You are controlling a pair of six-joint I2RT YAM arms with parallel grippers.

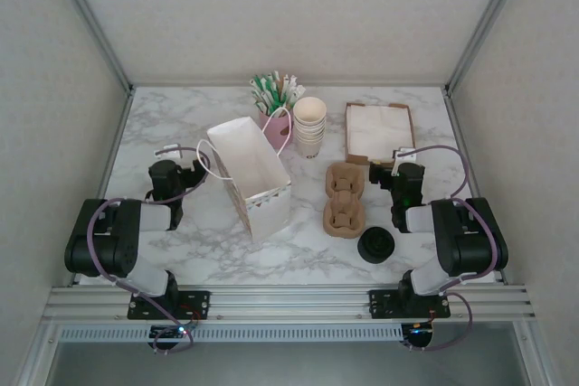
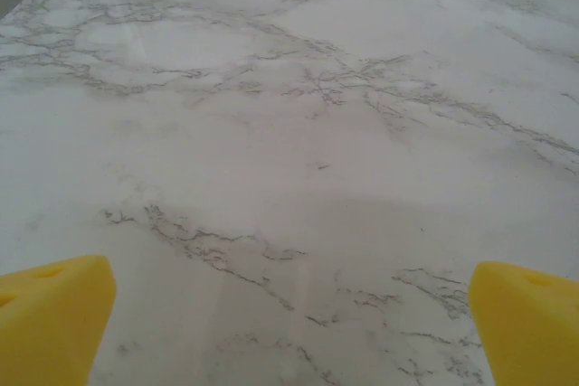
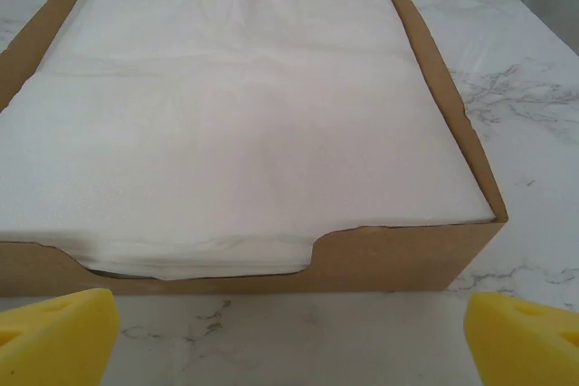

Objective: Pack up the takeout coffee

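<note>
Both stand wide and empty, left gripper [image 2: 289, 318] and right gripper [image 3: 289, 327] — a careless left sweep could topple the paper bag [image 1: 267, 207] nearby.

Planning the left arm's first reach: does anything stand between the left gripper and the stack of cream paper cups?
Yes. In the top view the open white paper bag stands between the left gripper and the stack of cream paper cups. Likely reach round or over it.

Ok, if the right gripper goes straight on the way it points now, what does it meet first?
Probably the near wall of the cardboard tray holding white napkins; the right gripper faces it squarely, jaws open.
</note>
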